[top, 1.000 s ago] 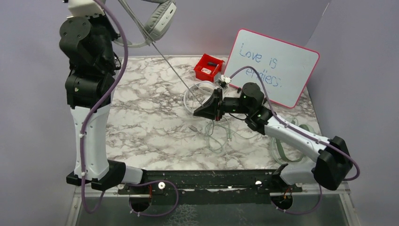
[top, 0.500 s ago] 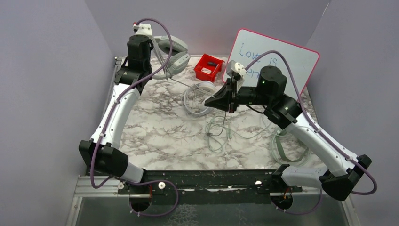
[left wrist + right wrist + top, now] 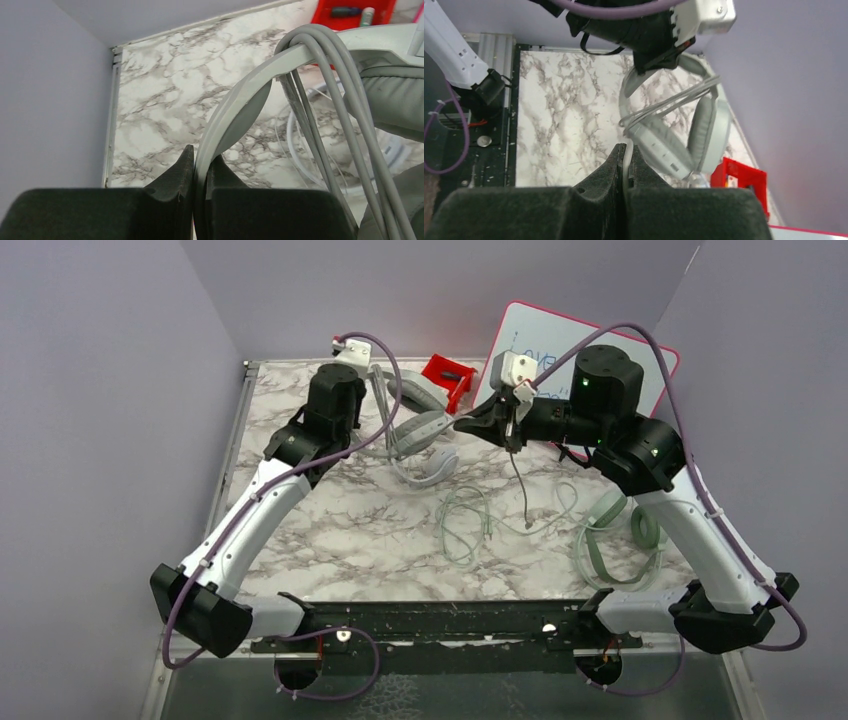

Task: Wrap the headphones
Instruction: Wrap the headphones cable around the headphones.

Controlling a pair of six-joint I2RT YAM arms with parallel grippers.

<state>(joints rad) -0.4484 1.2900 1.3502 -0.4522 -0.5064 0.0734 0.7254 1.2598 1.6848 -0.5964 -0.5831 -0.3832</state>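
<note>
My left gripper (image 3: 374,408) is shut on the headband of the grey-green headphones (image 3: 418,418) and holds them above the back of the table. In the left wrist view the fingers (image 3: 181,170) pinch the headband (image 3: 235,100), and several turns of grey cable (image 3: 325,45) lie over it. My right gripper (image 3: 470,425) is shut on that cable (image 3: 626,150) just right of the headphones (image 3: 674,130). The cable's loose end (image 3: 520,485) hangs down to its plug. A white pair (image 3: 436,466) lies under the held pair. A pale mint pair (image 3: 608,532) lies at the right.
A red bin (image 3: 446,376) and a pink-edged whiteboard (image 3: 535,335) stand at the back. Thin pale cable loops (image 3: 464,525) lie on the marble table (image 3: 330,530) in the middle. Purple walls close in on the left, back and right.
My left arm has come down and swung right, bringing the headphones low near the red bin. My right gripper has risen and moved back with the cable, whose end now hangs free.
</note>
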